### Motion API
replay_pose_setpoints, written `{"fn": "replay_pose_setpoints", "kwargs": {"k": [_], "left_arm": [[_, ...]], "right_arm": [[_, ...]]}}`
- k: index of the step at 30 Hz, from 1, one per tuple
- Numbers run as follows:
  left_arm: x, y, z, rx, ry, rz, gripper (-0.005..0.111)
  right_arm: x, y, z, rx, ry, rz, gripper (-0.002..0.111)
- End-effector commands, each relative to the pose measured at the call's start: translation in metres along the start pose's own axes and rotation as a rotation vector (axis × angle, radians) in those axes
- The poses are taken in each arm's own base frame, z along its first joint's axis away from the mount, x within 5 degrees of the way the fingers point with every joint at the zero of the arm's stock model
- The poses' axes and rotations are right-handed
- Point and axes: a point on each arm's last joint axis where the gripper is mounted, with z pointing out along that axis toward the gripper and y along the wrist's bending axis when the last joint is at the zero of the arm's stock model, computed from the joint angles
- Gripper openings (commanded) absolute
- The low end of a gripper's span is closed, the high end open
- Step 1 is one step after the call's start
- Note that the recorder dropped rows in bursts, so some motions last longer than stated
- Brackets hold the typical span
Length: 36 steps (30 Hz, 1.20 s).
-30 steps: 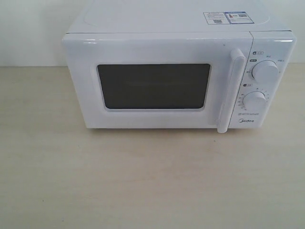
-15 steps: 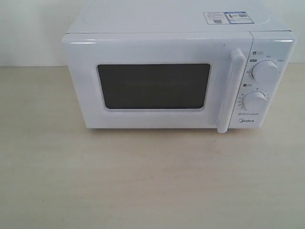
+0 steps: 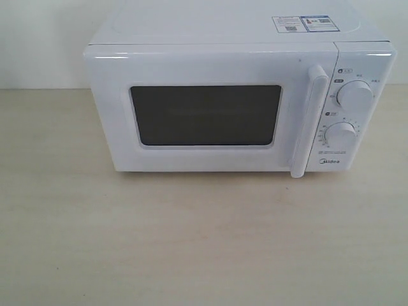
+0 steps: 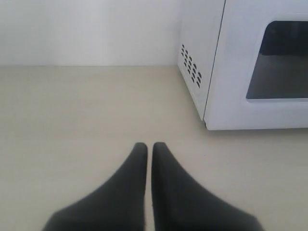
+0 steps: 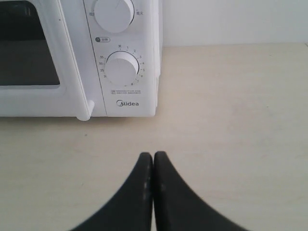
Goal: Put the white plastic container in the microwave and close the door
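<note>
The white Midea microwave [image 3: 239, 102] stands at the back of the table with its door [image 3: 210, 111] shut flat against the body. The dark window [image 3: 205, 115] and the long white handle [image 3: 308, 121] face the exterior camera. The white plastic container shows in no view. My left gripper [image 4: 149, 147] is shut and empty over bare tabletop, short of the microwave's vented side [image 4: 191, 65]. My right gripper [image 5: 153, 156] is shut and empty in front of the dial panel [image 5: 122, 69]. Neither gripper appears in the exterior view.
Two round white dials [image 3: 355, 95] sit on the microwave's right panel, and stickers [image 3: 301, 23] lie on its top. A pale wooden table [image 3: 191, 236] stretches in front, and a white wall [image 3: 38, 38] stands behind.
</note>
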Motion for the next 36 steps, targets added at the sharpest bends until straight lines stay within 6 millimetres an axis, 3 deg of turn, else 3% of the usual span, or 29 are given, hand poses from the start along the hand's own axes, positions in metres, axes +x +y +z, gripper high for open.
{"fn": "replay_pose_setpoints", "kwargs": {"k": [1, 36], "left_arm": [[0.0015, -0.0002, 0.0001, 0.001, 0.005, -0.011, 0.004], [0.0015, -0.0001, 0.0001, 0.0, 0.005, 0.031, 0.004]], "right_arm": [[-0.0003, -0.0001, -0.0003, 0.002, -0.008, 0.006, 0.0], [-0.0003, -0.0001, -0.0003, 0.002, -0.008, 0.006, 0.0]]}}
